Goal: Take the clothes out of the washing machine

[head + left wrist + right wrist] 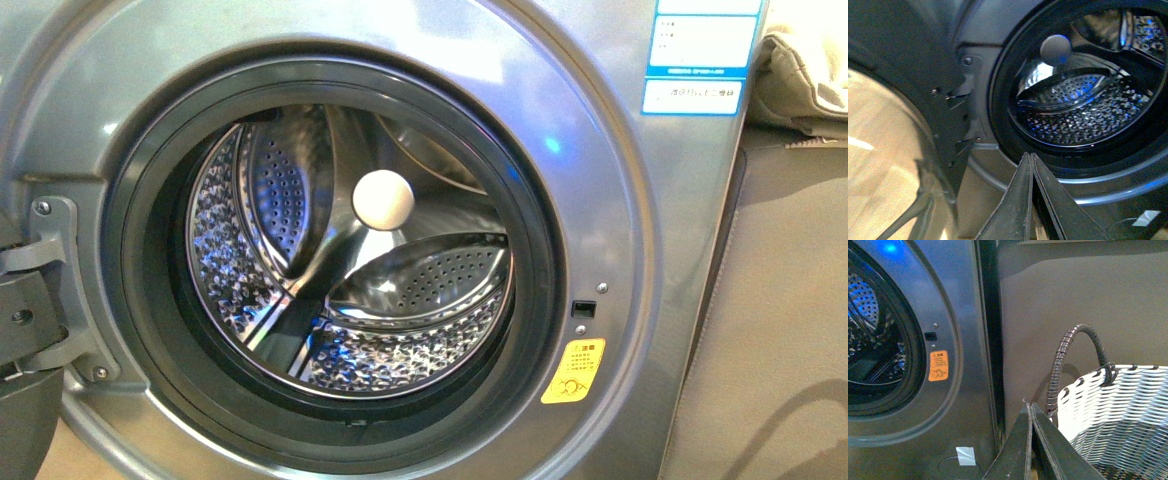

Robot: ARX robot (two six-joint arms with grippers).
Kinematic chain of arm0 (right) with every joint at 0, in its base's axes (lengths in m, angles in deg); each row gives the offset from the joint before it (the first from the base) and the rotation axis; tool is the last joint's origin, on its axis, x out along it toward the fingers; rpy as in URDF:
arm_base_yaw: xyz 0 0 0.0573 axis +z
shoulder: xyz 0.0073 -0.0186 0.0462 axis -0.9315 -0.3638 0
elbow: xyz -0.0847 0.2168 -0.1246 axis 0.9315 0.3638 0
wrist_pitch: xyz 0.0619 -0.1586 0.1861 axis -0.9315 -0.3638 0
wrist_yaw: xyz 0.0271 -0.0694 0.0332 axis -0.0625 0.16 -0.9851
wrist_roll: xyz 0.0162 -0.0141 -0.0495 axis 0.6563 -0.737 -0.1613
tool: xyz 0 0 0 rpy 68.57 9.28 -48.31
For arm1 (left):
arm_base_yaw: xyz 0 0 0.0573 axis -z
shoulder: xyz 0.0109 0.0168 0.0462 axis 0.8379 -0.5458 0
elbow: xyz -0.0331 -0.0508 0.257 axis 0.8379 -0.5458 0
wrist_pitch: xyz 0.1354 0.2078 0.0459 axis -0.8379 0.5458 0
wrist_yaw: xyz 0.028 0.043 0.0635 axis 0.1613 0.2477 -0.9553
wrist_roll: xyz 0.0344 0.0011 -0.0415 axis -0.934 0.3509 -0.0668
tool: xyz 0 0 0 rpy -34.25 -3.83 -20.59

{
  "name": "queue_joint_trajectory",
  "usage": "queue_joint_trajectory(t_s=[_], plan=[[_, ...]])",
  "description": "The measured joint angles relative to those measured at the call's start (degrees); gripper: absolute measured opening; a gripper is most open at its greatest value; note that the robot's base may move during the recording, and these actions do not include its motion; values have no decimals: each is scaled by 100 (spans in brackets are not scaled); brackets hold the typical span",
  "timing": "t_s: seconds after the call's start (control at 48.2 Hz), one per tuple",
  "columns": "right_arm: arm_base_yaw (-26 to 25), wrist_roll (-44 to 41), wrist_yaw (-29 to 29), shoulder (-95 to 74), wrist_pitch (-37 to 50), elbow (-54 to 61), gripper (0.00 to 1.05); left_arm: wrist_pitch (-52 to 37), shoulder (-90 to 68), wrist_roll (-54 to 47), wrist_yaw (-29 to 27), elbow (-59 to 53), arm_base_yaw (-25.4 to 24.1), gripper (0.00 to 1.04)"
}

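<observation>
1. The grey metallic front-loading washing machine (pixel 600 200) fills the front view; its round opening stands uncovered, and the perforated steel drum (pixel 350 270) can be seen inside.
2. In the part of the drum that shows, no dark blue clothes are visible in any view; I cannot tell where they are.
3. A round pale cap (pixel 383 200) sits at the middle of the drum's back wall.
4. A yellow-orange sticker (pixel 573 371) and blue-white labels (pixel 700 55) are on the machine's front panel.
5. The left gripper (pixel 1031 156) has its dark fingers pressed together, holding nothing, near the lower rim of the opening.
6. The right gripper (pixel 1030 405) is also pressed together and holds nothing.
7. The white-grey woven basket (pixel 1118 410) with a dark curved handle (pixel 1073 355) stands beside the machine.
</observation>
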State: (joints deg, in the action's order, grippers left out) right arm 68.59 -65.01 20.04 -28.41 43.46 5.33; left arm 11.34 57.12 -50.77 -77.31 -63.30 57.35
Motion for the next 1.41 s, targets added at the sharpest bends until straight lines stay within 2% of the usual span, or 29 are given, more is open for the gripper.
queue_joint_trajectory(t_s=[0.601,0.684,0.746,1.41], plan=[[0,0,-2,0,0,0,2,136,863,-2,37,-682,-33,4],[0,0,-2,0,0,0,2,772,1388,-2,33,-708,-33,4],[0,0,0,0,0,0,2,920,1639,-4,42,-765,-33,4],[0,0,-2,0,0,0,2,920,1937,-4,35,-964,-33,4]])
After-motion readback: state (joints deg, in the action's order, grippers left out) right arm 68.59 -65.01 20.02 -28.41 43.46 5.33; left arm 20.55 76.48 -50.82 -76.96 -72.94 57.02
